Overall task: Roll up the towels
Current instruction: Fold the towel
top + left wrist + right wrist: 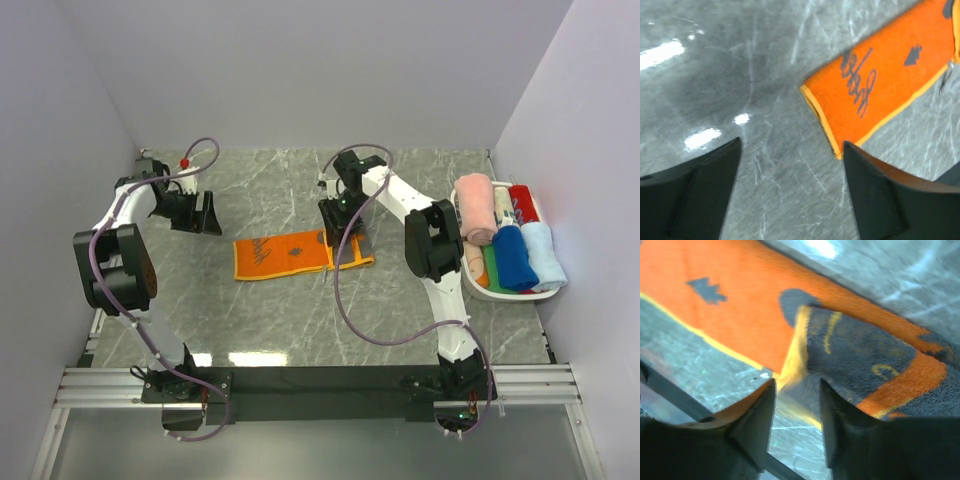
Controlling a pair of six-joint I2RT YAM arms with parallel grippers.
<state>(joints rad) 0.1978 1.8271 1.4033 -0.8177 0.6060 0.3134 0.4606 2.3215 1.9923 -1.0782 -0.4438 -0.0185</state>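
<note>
Right gripper (797, 385): jaws part-open astride folded grey corner of orange towel (740, 320), not pinching. Left gripper (791, 145) gapes wide, empty, just off towel's opposite end.

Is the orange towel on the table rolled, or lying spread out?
Mostly spread. The orange towel lies flat; only its right end is turned over, grey side up, at the right gripper.

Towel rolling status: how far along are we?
Done: several rolled towels sit in the white basket. In hand: the orange towel lies mostly flat on the table. The right gripper is at its right end, where the edge is turned over showing grey, so this roll has barely begun. The left gripper is open, off the towel's left end. Left: rolling this towel up fully.
</note>
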